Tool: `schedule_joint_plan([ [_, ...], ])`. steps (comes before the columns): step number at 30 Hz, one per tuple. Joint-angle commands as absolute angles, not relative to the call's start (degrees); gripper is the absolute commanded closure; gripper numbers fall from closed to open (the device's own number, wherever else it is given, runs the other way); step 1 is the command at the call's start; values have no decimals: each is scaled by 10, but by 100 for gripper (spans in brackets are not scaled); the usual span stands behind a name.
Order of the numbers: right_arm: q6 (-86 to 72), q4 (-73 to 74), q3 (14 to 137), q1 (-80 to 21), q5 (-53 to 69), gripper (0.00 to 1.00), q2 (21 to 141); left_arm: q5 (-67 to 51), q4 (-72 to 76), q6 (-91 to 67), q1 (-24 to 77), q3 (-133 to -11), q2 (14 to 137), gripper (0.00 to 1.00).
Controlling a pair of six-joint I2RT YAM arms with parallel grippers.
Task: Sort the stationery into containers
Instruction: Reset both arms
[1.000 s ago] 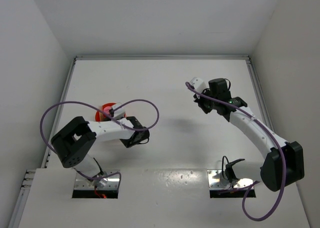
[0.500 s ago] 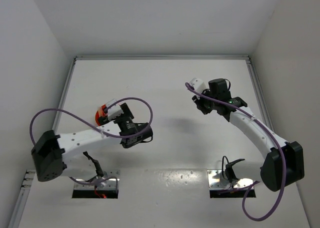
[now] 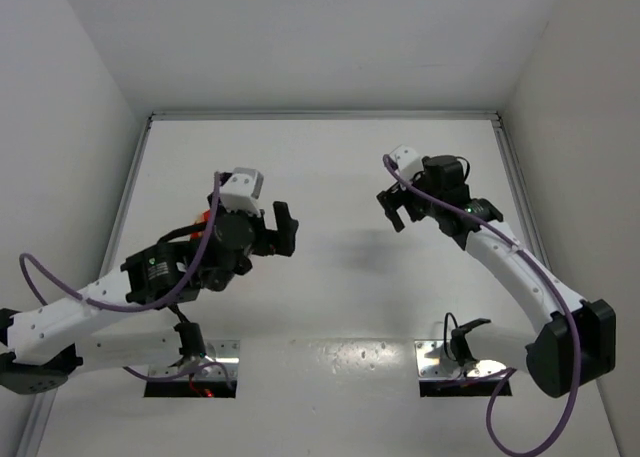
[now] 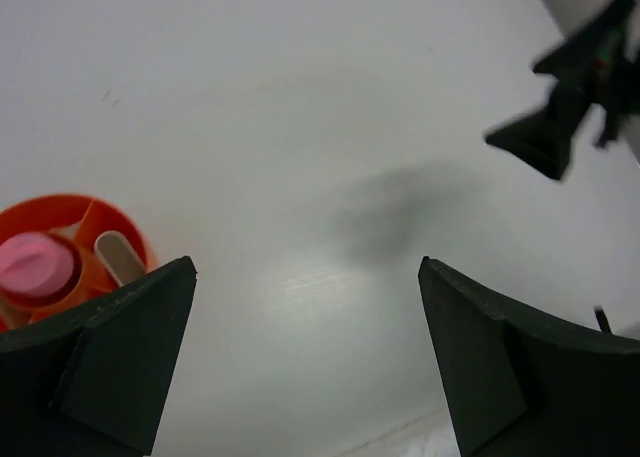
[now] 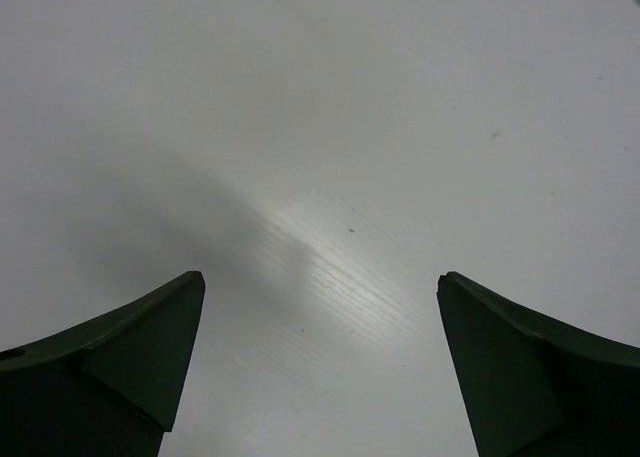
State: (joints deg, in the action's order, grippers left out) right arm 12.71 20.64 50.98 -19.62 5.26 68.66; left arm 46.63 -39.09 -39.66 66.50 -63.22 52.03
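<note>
Within the last second both tools have spread. The left gripper (image 3: 283,227), partly closed a moment ago, now stands wide with nothing between its fingers. The right gripper (image 3: 395,209), fully closed a second ago, is also wide and empty, and its wrist view shows only bare surface.

The left arm has also unfolded. It has swung from beside the round orange plastic tub with inner dividers (image 3: 204,215) to reach across it towards the middle of the white table (image 3: 330,177). From above, only a sliver of the tub's rim shows under that arm.

The left wrist view shows the tub (image 4: 70,209) at the lower left. A pink-capped tube (image 4: 35,262) stands in one compartment and a pale stick (image 4: 118,257) in the one beside it. The rest of the tub is cut off.

No loose stationery shows on the table in any view. Two empty, open tools and a bare table suggest that the sorting is finished or nearly so, though the arms may hide a piece.
</note>
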Motion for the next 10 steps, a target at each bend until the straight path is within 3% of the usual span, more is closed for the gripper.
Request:
schedule_joint_plan([
  [1,25,124,508,-194,-34,0,658,208,-319,-191,638,-711,573,0],
  [5,-32,78,497,-194,-111,0,645,222,-384,-177,575,-757,699,0],
  [10,-43,71,491,-194,-142,0,634,55,-310,-133,480,-744,751,0],
])
